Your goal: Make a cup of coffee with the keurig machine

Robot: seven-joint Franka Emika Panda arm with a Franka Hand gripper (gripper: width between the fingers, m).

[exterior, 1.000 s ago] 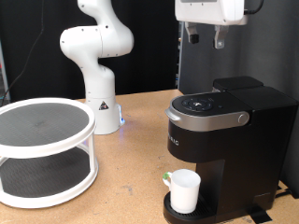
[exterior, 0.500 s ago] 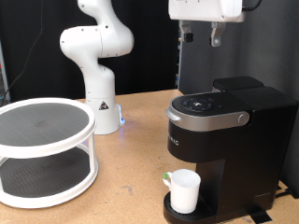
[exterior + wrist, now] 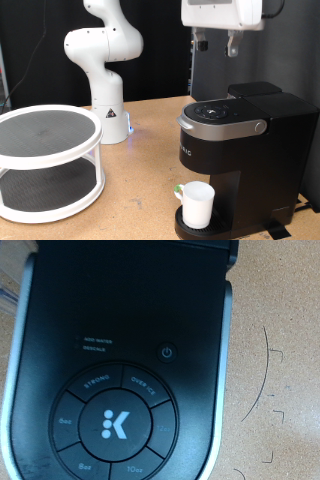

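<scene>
The keurig machine (image 3: 245, 150) stands on the wooden table at the exterior view's right, lid closed. The wrist view looks straight down on its black top and round button ring (image 3: 115, 425). The white cup (image 3: 197, 204) stands on the drip base under the spout. A small green spot (image 3: 178, 190) sits on the cup's handle. My gripper (image 3: 217, 43) hangs high above the machine's top, its fingers (image 3: 201, 42) apart and empty. The fingers do not show in the wrist view.
A white two-tier round rack (image 3: 50, 160) stands at the exterior view's left. The white robot arm base (image 3: 107, 110) stands behind it at the middle. A dark panel (image 3: 205, 75) rises behind the machine. Bare wooden table (image 3: 140, 190) lies between rack and machine.
The gripper has shifted slightly towards the exterior view's left, staying high above the machine. The cup and machine have not moved.
</scene>
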